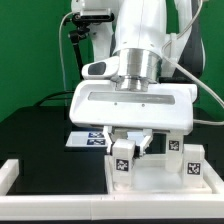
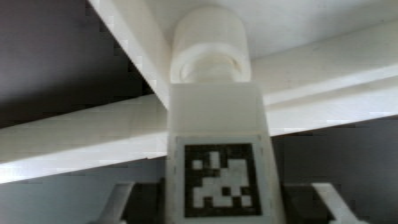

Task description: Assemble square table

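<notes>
Exterior view, table top (image 1: pixel 150 172): white square top lying flat by the low border rail (image 1: pixel 40 190), toward the exterior view's right.
Legs: three tagged legs stand upright on it, one (image 1: pixel 122 158) under the gripper (image 1: pixel 130 140), two (image 1: pixel 193 160) at the exterior view's right.
Progress: apparently partway; I cannot tell how many legs are seated.
Wrist view, held leg (image 2: pixel 222 150): long axis vertical, tag facing the camera, rounded end against the top's rim.
Jaws: clamped on this leg, judging by both views.
</notes>
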Tool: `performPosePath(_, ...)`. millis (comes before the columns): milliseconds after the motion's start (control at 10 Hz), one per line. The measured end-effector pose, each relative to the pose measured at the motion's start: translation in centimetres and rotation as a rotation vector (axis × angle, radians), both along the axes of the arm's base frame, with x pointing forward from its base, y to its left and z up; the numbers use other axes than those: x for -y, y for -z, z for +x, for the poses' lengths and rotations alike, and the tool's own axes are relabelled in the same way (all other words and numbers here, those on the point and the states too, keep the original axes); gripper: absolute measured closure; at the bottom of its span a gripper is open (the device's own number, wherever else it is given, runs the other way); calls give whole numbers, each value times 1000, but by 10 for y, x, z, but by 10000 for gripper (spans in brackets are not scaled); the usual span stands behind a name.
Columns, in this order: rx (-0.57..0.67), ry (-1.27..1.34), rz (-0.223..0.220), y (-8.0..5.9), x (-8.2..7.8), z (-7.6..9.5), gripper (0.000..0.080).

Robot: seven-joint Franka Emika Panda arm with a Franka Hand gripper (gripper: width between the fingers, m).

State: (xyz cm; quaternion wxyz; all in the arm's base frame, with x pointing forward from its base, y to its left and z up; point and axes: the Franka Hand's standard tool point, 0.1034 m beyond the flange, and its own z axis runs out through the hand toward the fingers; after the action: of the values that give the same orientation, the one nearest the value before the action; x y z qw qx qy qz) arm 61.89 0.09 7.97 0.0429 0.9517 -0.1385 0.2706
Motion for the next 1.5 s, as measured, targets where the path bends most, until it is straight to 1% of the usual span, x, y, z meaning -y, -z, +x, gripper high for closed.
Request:
performPosePath(100, -1, -2, -1, 0, 0, 0, 499)
performPosePath(200, -1, -3, -2, 0, 0, 0, 316)
performPosePath(300, -2, -5, -3, 0, 0, 0, 316)
performPosePath(400, -2, -6, -4, 1, 0, 0, 190)
performPosePath(500, -3, -8, -5, 1, 0, 0, 156)
performPosePath(700, -3, -12, -8, 1, 0, 0, 151)
performPosePath(800, -27, -19, -9, 1, 2, -1, 151)
performPosePath(900, -75, -21, 8, -9, 5, 2, 150)
performPosePath(1000, -102, -18, 31, -24, 9, 9, 150)
performPosePath(1100, -150, -16, 51, -29, 12, 14, 150)
performPosePath(1200, -160, -9, 62, -33, 15, 22, 150)
performPosePath(1300, -187, -7, 70, -29, 13, 22, 150)
performPosePath(1400, -320, 8, 116, -23, 8, 14, 150)
performPosePath(1500, -390, 13, 140, -24, 5, 17, 150)
